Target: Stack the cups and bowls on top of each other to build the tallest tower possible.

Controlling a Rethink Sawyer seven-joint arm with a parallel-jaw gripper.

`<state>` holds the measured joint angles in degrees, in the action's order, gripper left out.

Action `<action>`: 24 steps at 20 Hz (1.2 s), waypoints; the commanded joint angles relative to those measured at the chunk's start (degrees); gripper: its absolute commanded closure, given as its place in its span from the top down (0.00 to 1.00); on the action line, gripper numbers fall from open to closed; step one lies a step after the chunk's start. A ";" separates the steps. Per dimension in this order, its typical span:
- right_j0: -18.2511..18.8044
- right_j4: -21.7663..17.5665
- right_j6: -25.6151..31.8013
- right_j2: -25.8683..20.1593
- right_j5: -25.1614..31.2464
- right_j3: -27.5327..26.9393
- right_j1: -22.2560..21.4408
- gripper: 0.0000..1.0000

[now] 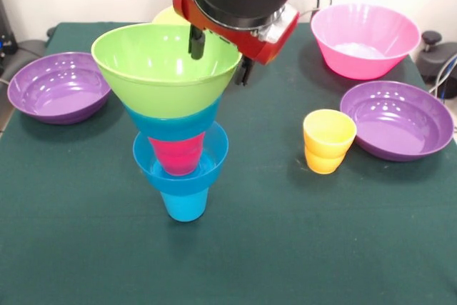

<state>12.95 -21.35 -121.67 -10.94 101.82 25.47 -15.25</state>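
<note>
The tower stands left of centre in the front view: a blue cup (184, 205) lowest, a small blue bowl (214, 153) on it, a red cup (177, 155) in that bowl, a second blue bowl (173, 123) above, and the lime green bowl (157, 73) on top. My gripper (220, 55) is open and straddles the green bowl's far right rim, one finger (196, 42) inside and one outside. The yellow cup (328, 141) stands upright alone to the right. A yellowish rim (168, 15), perhaps the orange bowl, peeks out behind the tower.
The pink bowl (364, 39) sits at the back right. One purple bowl (57, 87) lies at the left edge, the other (398, 119) at the right beside the yellow cup. All rest on a dark green cloth (285, 248).
</note>
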 commanded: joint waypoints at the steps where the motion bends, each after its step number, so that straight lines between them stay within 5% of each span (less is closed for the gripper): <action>1: 0.88 -1.03 18.59 -4.44 6.96 -0.16 -0.86 1.00; 24: 0.52 6.23 5.02 -13.56 7.31 -7.59 3.45 1.00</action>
<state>13.78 -14.53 -119.67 -17.54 106.33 17.98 -14.66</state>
